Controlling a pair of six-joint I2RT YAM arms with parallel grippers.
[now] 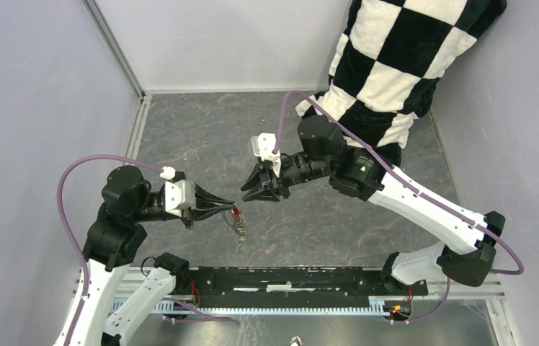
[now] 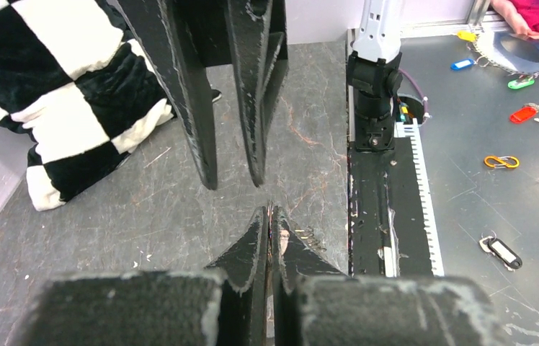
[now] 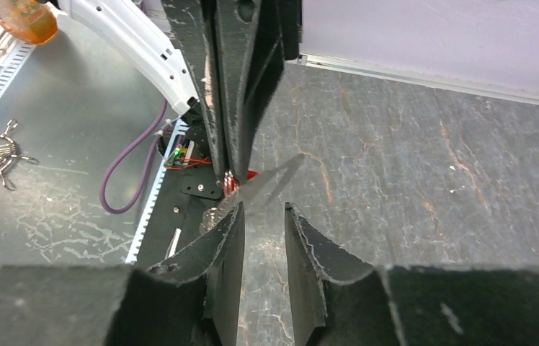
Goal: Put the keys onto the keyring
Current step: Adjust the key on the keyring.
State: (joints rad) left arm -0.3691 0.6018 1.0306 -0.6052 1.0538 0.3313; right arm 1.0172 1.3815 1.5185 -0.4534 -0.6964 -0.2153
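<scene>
The left gripper (image 1: 231, 210) is pressed together on the head of the red key (image 3: 246, 175), whose blade sticks out past its tips. The keyring (image 1: 241, 229) hangs just below those tips, with 1 green key (image 1: 238, 247) under it. The right gripper (image 3: 263, 210), fingers apart, hovers just beside the left gripper's tips, holding nothing.

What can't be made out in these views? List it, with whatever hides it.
Top view: the keyring by the left tool is too small to show whether the red key is threaded.
Right wrist view: the metal piece at the tips is blurred.
Left wrist view: the left tool's shut fingers hide their load.
</scene>
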